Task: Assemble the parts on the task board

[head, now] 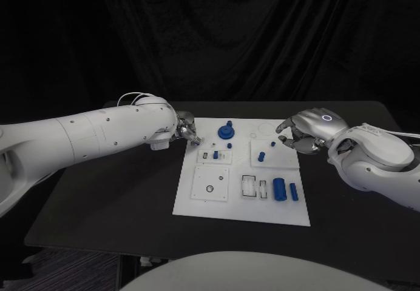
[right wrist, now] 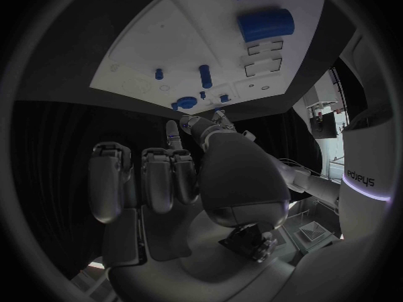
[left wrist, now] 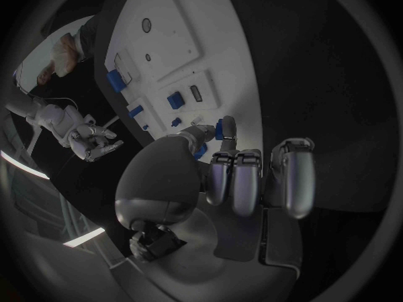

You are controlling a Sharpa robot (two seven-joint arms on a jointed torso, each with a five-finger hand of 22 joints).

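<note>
The white task board [head: 199, 200] lies mid-table. On it stand a round blue part with a peg [head: 227, 129], small blue pegs [head: 261, 157] and, toward the near side, a thick blue cylinder [head: 279, 188] beside a thin blue bar [head: 293, 191]. My left hand [head: 186, 129] hovers at the board's far left corner with its fingers [left wrist: 238, 181] curled in, thumb pointing at the round part [left wrist: 220, 128], a small blue part in it. At the far right corner my right hand [head: 302, 132] is also curled [right wrist: 193, 174], holding nothing. The cylinder [right wrist: 264, 23] and the round part [right wrist: 187, 103] also appear in the right wrist view.
The black table [head: 114, 200] runs out on both sides of the board. Square plates with sockets and slots [head: 211, 182] are set in the board's near left part. Black cloth hangs behind the table.
</note>
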